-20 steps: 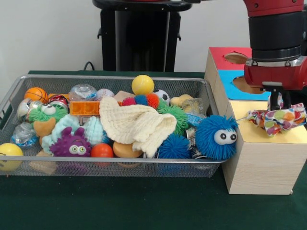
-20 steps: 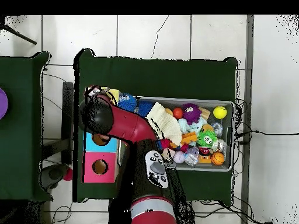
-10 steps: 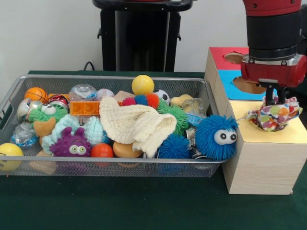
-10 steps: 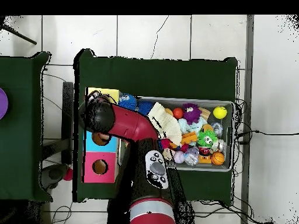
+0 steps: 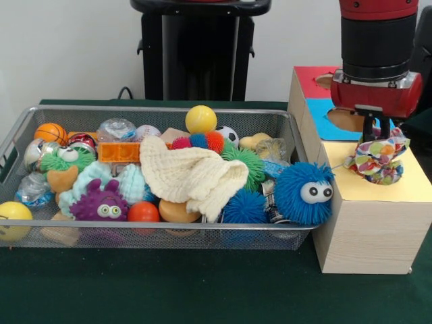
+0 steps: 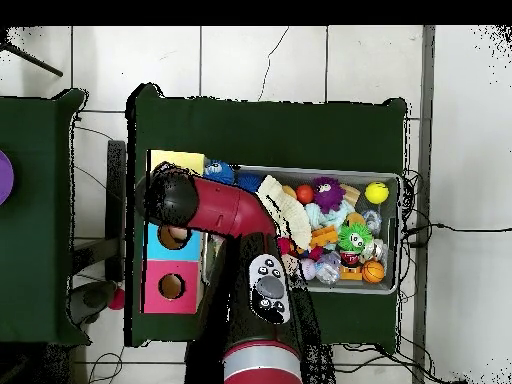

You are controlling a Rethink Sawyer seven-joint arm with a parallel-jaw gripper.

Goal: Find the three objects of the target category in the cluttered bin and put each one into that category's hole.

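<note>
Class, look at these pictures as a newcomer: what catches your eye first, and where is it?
The red and black arm hangs over the box's yellow top, its gripper above a bunched polka-dot cloth. Beside the box, a wire bin brims with toys, a googly-eyed blue fuzzy ball at its end.

I see a wire-mesh metal bin (image 5: 88, 115), a nubbly cream knit cloth (image 5: 192, 177), a pale wood-grain box (image 5: 368, 233) — and soft printed fabric (image 5: 379, 159) under the end effector (image 5: 375, 129).

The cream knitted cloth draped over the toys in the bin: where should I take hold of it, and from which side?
Probably come straight down onto the cream knitted cloth at its raised, bunched middle. It lies loosely over round toys in the wire mesh bin, so its edges droop between them, while the top fold stands clear for a pinch.
</note>
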